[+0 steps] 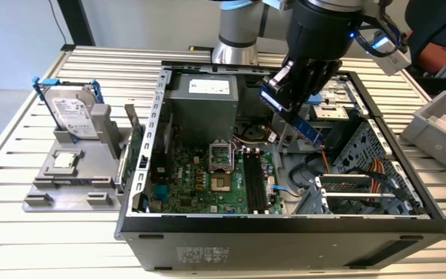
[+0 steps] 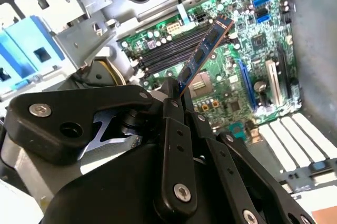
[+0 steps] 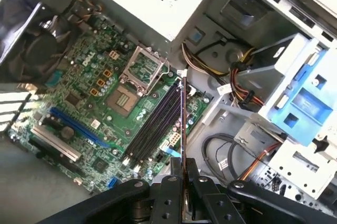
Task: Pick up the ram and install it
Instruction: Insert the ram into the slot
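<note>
- Over the case (image 1: 285,244), upper centre, the gripper (image 1: 287,97) is clamping the ram (image 1: 306,126) aloft.
- Carrying is underway; seating is calling for lining it along the slots (image 1: 255,180).

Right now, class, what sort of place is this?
Likely a robot workbench for computer assembly: an open computer case on a slatted table, a hard drive, and the claw holding the ram above the motherboard.
</note>
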Controlling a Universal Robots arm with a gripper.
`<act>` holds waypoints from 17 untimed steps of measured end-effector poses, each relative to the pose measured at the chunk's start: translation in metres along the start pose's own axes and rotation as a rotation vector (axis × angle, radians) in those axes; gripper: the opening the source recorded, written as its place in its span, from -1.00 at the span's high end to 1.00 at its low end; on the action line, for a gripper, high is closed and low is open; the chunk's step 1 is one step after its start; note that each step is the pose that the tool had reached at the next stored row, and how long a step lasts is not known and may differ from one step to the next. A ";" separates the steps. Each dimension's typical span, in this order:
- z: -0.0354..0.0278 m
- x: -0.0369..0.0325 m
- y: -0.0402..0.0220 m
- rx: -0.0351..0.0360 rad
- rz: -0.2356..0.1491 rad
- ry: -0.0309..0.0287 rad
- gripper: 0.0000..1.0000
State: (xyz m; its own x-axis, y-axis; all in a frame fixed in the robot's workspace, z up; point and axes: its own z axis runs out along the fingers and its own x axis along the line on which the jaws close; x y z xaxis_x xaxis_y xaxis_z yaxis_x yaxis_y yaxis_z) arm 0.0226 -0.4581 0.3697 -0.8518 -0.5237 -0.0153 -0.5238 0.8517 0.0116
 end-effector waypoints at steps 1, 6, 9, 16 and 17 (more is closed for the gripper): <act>0.0001 0.0000 0.0000 0.0003 0.017 -0.0001 1.00; 0.0006 0.0000 0.0000 0.0017 0.109 -0.0013 1.00; 0.0011 0.0000 0.0000 0.0025 0.163 -0.0019 1.00; 0.0022 0.0000 0.0000 0.0045 0.291 -0.0034 1.00; 0.0024 0.0000 0.0000 0.0048 0.310 -0.0036 1.00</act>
State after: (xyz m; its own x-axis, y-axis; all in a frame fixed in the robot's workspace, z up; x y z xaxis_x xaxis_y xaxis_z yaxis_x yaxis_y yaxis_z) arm 0.0226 -0.4581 0.3673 -0.9708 -0.2392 -0.0153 -0.2394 0.9708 0.0115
